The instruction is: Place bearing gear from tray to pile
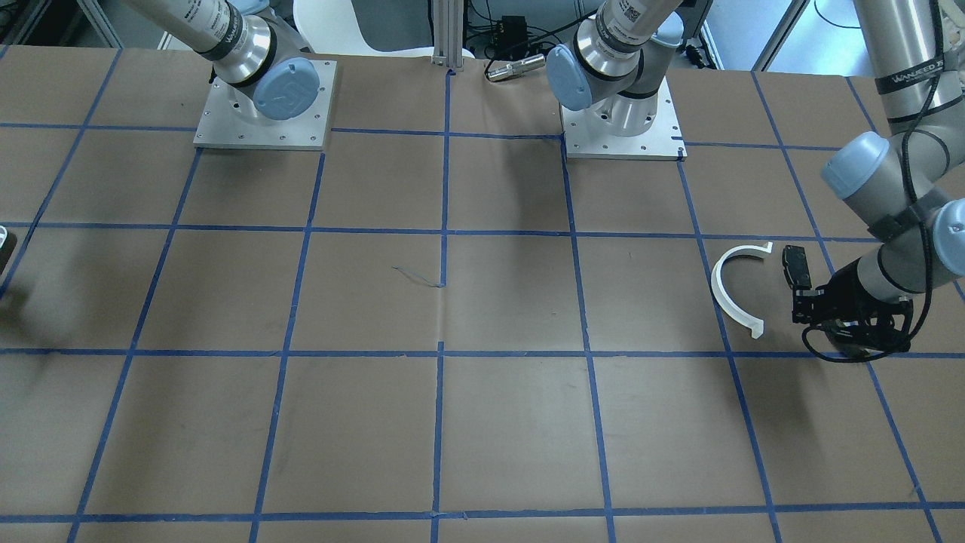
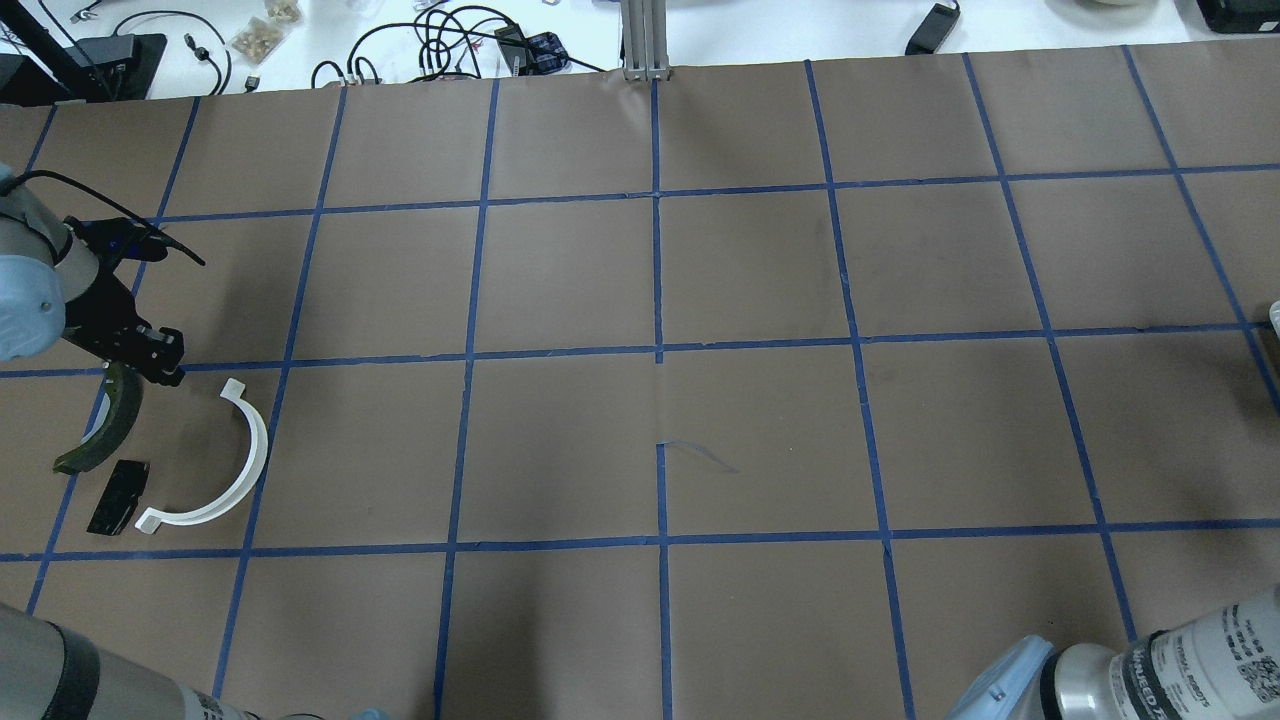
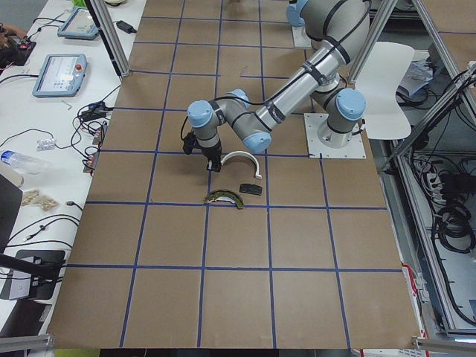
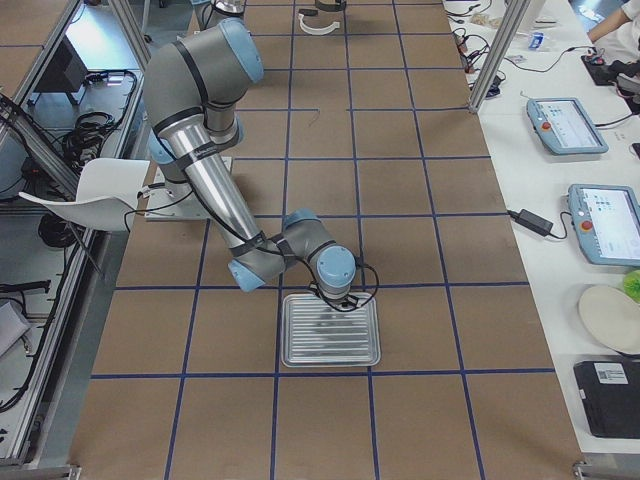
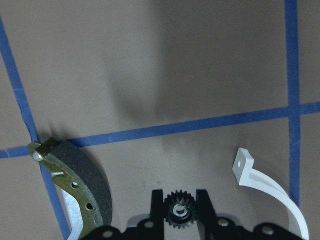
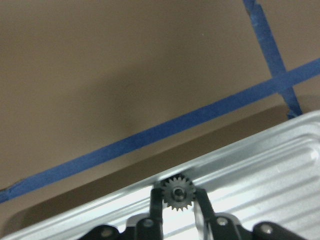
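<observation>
The pile lies at the table's left end: a white half-ring [image 2: 245, 450], a black pad [image 2: 118, 497] and a dark brake-shoe piece [image 2: 105, 425]. My left gripper [image 5: 180, 205] is shut on a small black bearing gear [image 5: 180, 211] and holds it just above the paper, between the brake shoe [image 5: 75, 190] and the half-ring [image 5: 265, 185]. It also shows in the overhead view [image 2: 165, 370]. My right gripper [image 6: 177, 200] is down on the ribbed metal tray [image 6: 260, 165], its fingers closed around a second small gear [image 6: 177, 192] near the tray's rim.
The tray [image 4: 330, 345] sits at the table's right end under the right arm. Brown paper with a blue tape grid covers the table. Both arm bases [image 1: 264, 105] stand at the robot's side. Cables and tablets lie past the far edge.
</observation>
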Available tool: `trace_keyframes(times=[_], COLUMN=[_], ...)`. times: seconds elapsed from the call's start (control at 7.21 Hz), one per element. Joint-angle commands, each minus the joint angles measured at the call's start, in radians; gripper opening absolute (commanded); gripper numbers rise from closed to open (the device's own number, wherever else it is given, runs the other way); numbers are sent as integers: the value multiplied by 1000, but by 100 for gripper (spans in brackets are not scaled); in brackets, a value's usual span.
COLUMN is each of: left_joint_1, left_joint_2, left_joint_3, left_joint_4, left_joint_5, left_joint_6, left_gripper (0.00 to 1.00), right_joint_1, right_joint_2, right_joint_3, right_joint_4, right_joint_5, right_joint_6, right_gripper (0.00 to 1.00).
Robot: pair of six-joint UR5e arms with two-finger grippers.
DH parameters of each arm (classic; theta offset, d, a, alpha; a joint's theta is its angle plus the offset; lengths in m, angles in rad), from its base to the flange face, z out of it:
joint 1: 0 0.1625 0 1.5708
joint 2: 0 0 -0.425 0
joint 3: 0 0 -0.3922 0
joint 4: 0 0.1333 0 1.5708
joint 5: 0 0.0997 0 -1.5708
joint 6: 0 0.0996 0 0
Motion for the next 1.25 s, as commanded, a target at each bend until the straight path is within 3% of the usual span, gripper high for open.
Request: trace_keyframes(times=[0.0, 0.42, 0.69, 0.83, 1.11], left_joint_1=[11, 40, 40, 40, 40], left_joint_2=[-11, -15, -8, -8, -9], left_joint_3=[-29, -32, -76, -87, -86], left_joint_4=[10, -8, 7, 10, 10], left_joint_5=[-1, 4, 1, -1, -1], left_joint_6=[24, 22, 22, 22, 22], left_gripper=[0, 0, 2, 15, 26], right_joint_1=[0, 29, 119, 204, 413], right_joint_2=[-55, -153, -288, -346, -418], right_joint_3=[-2, 8, 110, 193, 344], right_joint_4=[3, 37, 89, 88, -5], right_joint_5=[-5, 13, 49, 50, 90], right_joint_6=[-2, 47, 242, 403, 771], right_gripper=[3, 3, 3, 3, 3])
